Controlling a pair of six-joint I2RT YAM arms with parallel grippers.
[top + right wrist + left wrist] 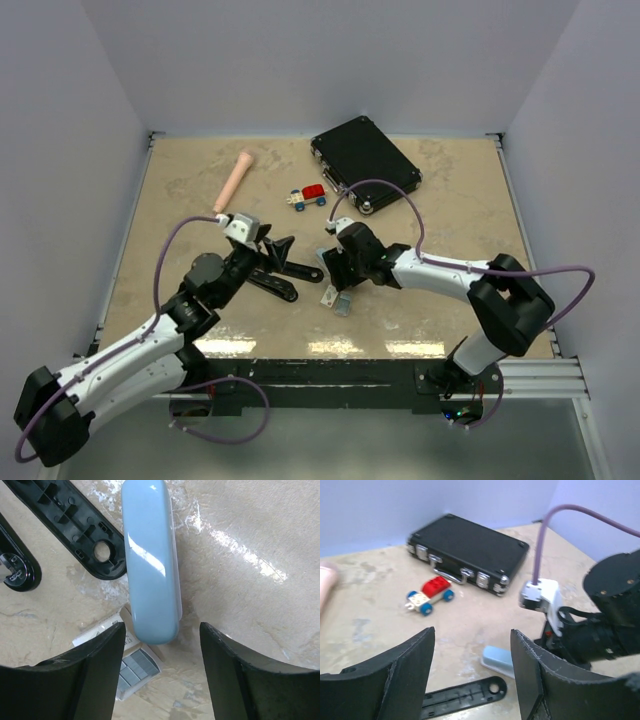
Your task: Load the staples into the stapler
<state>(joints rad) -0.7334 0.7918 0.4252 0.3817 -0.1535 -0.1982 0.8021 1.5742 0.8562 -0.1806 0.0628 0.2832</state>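
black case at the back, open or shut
Shut. The black case lies flat with its lid down; the left wrist view shows no gap along the latched edge.

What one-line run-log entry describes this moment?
left fingers: open, empty | right fingers: open, astride end of light-blue plastic stapler | silvery-grey metal staple strip: beside stapler, unloaded

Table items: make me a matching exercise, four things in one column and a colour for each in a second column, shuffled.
Things:
1. case
2. toy car
3. stapler
4. stick

Colours:
A. light blue
B. peach
C. black
D. red and white, with blue wheels

Pairs: 1-C, 2-D, 3-A, 4-B
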